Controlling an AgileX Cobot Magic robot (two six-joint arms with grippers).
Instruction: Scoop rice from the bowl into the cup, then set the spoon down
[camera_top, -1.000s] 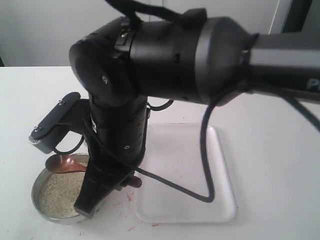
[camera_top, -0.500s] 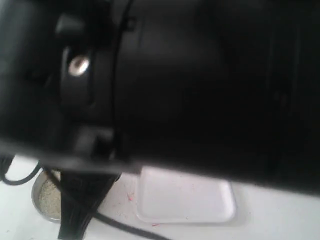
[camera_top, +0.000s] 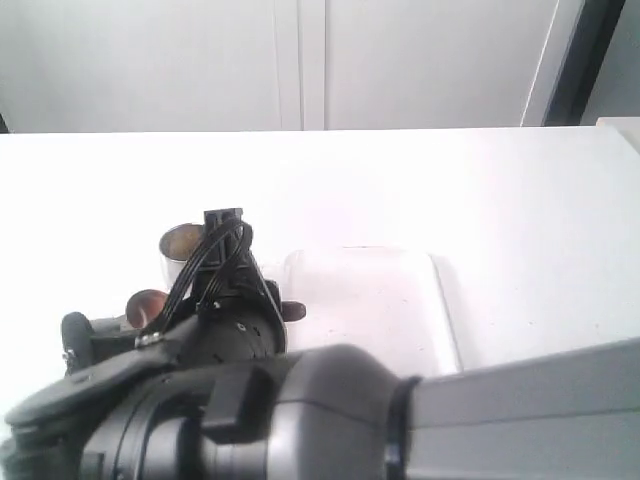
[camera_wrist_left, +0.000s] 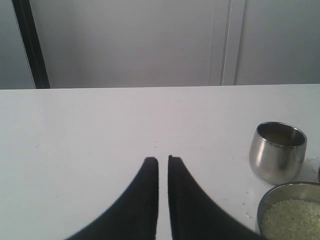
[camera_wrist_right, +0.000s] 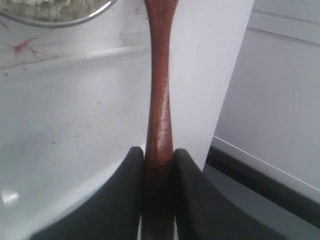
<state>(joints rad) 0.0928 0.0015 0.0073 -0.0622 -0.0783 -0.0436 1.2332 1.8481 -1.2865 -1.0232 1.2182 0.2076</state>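
Note:
My right gripper (camera_wrist_right: 159, 152) is shut on the handle of the dark reddish-brown spoon (camera_wrist_right: 160, 85). In the exterior view the spoon's head (camera_top: 148, 303) shows just in front of the steel cup (camera_top: 180, 245), and its handle end (camera_top: 293, 312) pokes out on the other side of the arm. Whether rice lies in the head I cannot tell. The bowl (camera_wrist_left: 290, 192) with rice (camera_wrist_left: 289, 219) stands next to the cup (camera_wrist_left: 277, 152); the arm hides the bowl in the exterior view. My left gripper (camera_wrist_left: 163, 160) is slightly open and empty, hovering over bare table.
A white tray (camera_top: 390, 300) lies right of the cup on the white table, with small red marks near its edge (camera_wrist_right: 25, 45). The right arm's bulk (camera_top: 300, 420) fills the front of the exterior view. White cabinet doors stand behind the table.
The right arm swung past the exterior camera, blocking it, and now sits low in front. The cup has come into view, the bowl is hidden, and the spoon stays gripped.

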